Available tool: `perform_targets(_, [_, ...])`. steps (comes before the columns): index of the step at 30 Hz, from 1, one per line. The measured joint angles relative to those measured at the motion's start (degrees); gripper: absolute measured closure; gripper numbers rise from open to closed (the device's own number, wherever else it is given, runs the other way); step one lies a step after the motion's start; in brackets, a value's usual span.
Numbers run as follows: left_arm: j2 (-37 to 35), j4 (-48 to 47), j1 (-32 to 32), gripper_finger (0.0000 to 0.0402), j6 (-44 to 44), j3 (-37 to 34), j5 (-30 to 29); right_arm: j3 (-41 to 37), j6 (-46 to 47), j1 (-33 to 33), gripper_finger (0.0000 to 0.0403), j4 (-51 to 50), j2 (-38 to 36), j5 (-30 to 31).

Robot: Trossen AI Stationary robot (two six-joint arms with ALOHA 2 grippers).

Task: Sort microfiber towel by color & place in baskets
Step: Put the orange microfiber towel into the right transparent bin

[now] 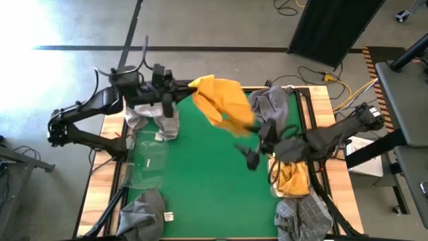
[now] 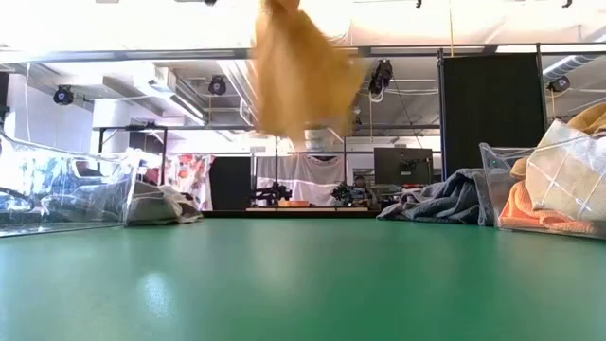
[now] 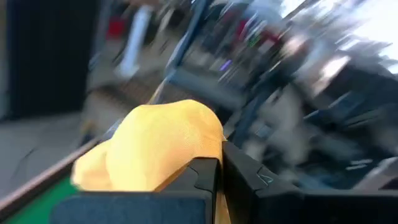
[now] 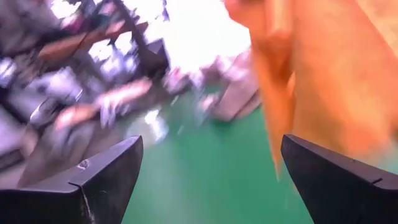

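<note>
An orange-yellow microfiber towel hangs in the air over the table's far middle, held by my left gripper, which is shut on it. In the low view the towel is well clear of the green mat. My right gripper is open just to the towel's right and nearer side, touching nothing. In its wrist view the towel hangs ahead beyond the right finger. The right basket holds orange towels. A see-through left basket stands on the left side. My left gripper pinches the orange towel between its two shut fingers at a bunched upper part. It reaches in level from the table's left. The towel is lifted clear and hangs slack below and beyond the fingers.
Grey towels lie at the far left, far right and near left. A checked grey one lies at the near right. In the low view the bins flank the open green mat.
</note>
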Motion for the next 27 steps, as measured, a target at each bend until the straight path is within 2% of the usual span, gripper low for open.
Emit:
perform_targets(4, [0.9,6.7,-5.3,0.0401,0.7,2.0,0.0,6.2,-9.5,-2.4,0.0029,0.1,0.0,5.9])
perform_targets(7, [2.3,10.9,-9.0,0.0401,3.6,2.2,1.7,11.2,-20.2,-3.6,0.0028,-0.1,0.0,6.5])
perform_targets(10, [4.0,16.1,-11.8,0.0401,6.5,1.8,9.6,17.1,-28.4,-4.7,0.0028,0.0,0.0,1.5])
perform_targets(14, [6.2,23.5,-14.3,0.0401,7.4,1.7,13.2,22.7,-34.4,-5.7,0.0028,-0.2,1.1,-6.4])
perform_targets(17, [8.1,25.4,-14.6,0.0402,8.1,2.9,13.5,24.5,-36.0,-7.0,0.0028,-0.3,3.6,-11.2])
perform_targets(20, [10.2,26.2,-14.6,0.0402,8.0,4.9,14.8,26.0,-35.0,-8.3,0.0028,0.1,7.2,-12.5])
perform_targets(24, [13.0,25.4,-14.6,0.0402,7.6,7.1,15.0,31.2,-31.0,-9.3,0.0029,0.6,12.8,-15.7])
perform_targets(27, [14.8,25.3,-14.6,0.0402,7.5,9.0,15.7,35.7,-30.4,-9.5,0.0029,0.0,16.4,-20.3])
